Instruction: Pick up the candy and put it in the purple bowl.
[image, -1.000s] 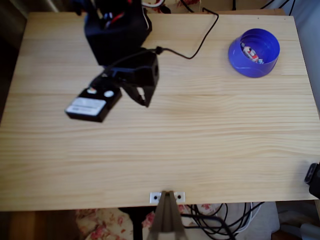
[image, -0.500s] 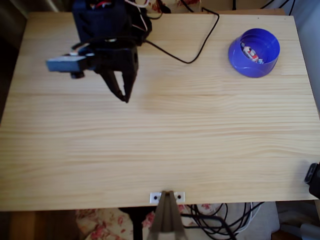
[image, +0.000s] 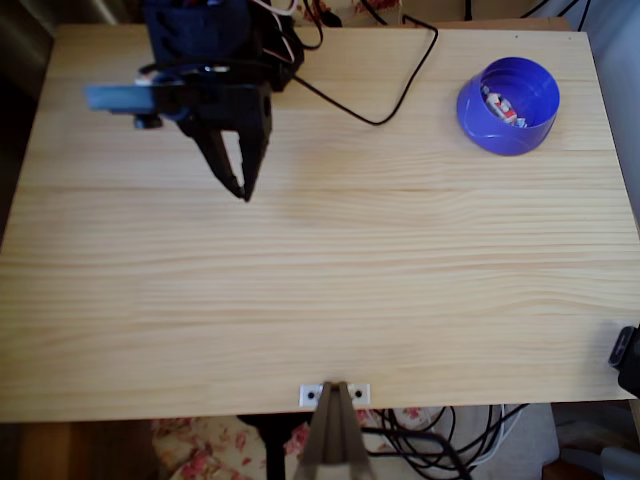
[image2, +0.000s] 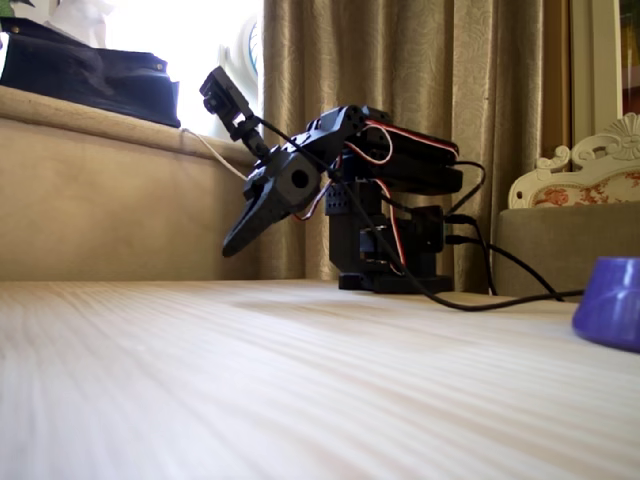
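The purple bowl (image: 508, 104) stands at the back right of the wooden table in the overhead view, and its side shows at the right edge of the fixed view (image2: 612, 313). The candy (image: 504, 108) lies inside the bowl. My black gripper (image: 241, 187) is far to the left of the bowl, folded back near the arm's base, pointing down above the table (image2: 232, 243). Its fingers are nearly together and hold nothing.
The arm's base (image: 225, 25) sits at the back left of the table (image: 330, 290). A black cable (image: 380, 100) runs from it across the back of the table. A small bracket (image: 335, 394) sits on the front edge.
The gripper swung left and turned over the last second, then shifted slightly back toward the base. The bowl and candy stayed put.
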